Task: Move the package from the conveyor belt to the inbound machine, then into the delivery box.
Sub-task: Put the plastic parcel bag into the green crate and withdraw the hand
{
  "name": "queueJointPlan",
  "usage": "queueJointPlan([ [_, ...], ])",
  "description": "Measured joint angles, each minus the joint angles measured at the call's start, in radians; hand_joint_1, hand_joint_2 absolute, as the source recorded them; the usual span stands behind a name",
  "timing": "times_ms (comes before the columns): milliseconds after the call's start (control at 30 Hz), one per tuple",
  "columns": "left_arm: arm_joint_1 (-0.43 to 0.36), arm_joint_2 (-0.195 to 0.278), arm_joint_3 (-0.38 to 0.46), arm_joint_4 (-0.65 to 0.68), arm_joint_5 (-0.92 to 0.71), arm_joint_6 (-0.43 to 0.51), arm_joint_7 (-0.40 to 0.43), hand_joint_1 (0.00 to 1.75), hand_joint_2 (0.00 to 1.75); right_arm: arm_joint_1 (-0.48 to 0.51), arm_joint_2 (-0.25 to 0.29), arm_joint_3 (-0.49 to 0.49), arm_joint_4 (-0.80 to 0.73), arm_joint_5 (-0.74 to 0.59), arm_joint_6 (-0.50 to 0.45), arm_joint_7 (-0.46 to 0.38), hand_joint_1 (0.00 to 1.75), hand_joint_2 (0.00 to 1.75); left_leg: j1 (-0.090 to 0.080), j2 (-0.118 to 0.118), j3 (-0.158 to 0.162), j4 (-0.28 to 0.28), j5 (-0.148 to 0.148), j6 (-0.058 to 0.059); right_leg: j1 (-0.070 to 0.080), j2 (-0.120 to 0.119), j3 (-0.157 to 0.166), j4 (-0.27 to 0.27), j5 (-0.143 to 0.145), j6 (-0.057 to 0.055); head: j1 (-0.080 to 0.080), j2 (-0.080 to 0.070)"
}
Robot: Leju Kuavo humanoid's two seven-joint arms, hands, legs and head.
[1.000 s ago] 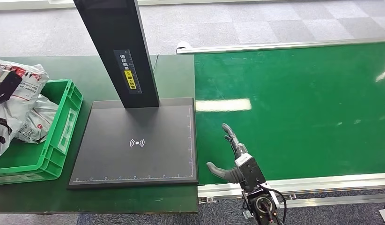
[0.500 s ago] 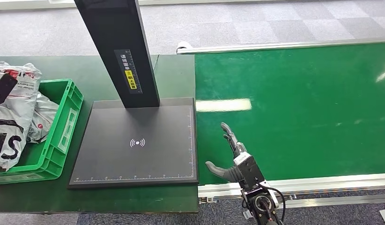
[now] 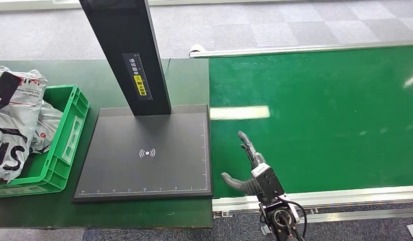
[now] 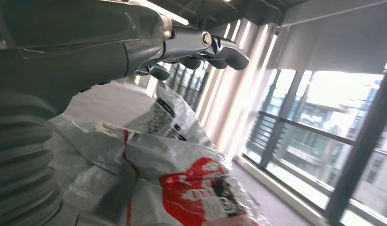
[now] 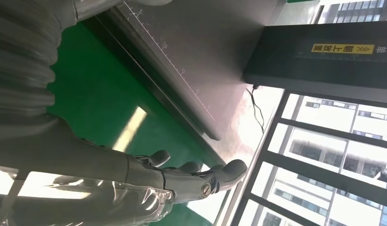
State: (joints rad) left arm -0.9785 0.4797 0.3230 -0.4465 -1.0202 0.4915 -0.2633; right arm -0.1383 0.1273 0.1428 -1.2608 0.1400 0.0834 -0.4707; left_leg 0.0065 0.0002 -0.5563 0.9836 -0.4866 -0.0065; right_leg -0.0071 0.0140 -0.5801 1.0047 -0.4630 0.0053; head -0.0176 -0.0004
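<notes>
The conveyor belt (image 3: 315, 120) is the widest thing in the head view, a glossy green band lying just right of the inbound machine (image 3: 146, 153). That machine is a flat black scanning plate with a dark upright column (image 3: 125, 55) at its far edge. The right wrist view adds the plate's ruled edge (image 5: 175, 77) seen close, butting against the belt, and the column's yellow label (image 5: 343, 48).

Left of the machine, and just beside it, stands the green delivery box (image 3: 56, 155), with grey-and-white bags heaped in it. The package (image 3: 16, 115), a crumpled grey bag with red print, hangs over the box's far left side, well apart from the machine. The left wrist view shows what the head view cuts off: the left hand (image 4: 135, 52) lies against the package (image 4: 182, 188), its fingers (image 4: 215, 44) stretched out beyond it; whether it grips the bag I cannot tell.

The right hand (image 3: 250, 168) hovers over the belt's near edge, just right of the machine, fingers spread and holding nothing.
</notes>
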Motion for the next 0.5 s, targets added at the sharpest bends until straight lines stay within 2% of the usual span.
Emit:
queueJointPlan([
  [133, 0.024, -0.052, 0.008, -0.107, 0.183, -0.166, -0.125, 0.0, 1.75, 0.004, 0.0, -0.002, 0.0, 0.0, -0.003, -0.001, 0.0, 1.75, 0.0, -0.001, 0.0, 0.0, 0.0, 0.0, 0.0, 0.0, 0.001, 0.0, 0.0, 0.0, 0.0, 0.0],
  [267, 0.107, -0.117, -0.062, -0.287, 0.314, -0.351, -0.12, 0.0, 1.75, 0.005, -0.001, -0.014, 0.0, 0.002, -0.008, -0.001, 0.0, 1.75, -0.001, -0.001, 0.0, 0.0, 0.0, 0.0, -0.001, 0.0, 0.001, 0.0, 0.0, 0.0, 0.0, 0.0],
  [400, 0.216, -0.154, -0.171, -0.473, 0.539, -0.612, -0.155, 0.0, 1.75, 0.005, -0.003, -0.026, 0.0, 0.008, -0.008, -0.002, 0.0, 1.75, -0.001, -0.001, 0.0, 0.0, 0.0, 0.0, -0.001, 0.0, 0.001, 0.0, 0.0, 0.0, 0.0, 0.0],
  [500, 0.289, -0.17, -0.231, -0.594, 0.634, -0.683, -0.175, 0.0, 1.75, 0.005, -0.006, -0.035, 0.0, 0.008, -0.003, -0.004, 0.0, 1.75, -0.001, 0.0, -0.001, 0.0, -0.001, 0.0, -0.001, 0.0, 0.0, 0.0, 0.0, 0.0, 0.0, 0.0],
])
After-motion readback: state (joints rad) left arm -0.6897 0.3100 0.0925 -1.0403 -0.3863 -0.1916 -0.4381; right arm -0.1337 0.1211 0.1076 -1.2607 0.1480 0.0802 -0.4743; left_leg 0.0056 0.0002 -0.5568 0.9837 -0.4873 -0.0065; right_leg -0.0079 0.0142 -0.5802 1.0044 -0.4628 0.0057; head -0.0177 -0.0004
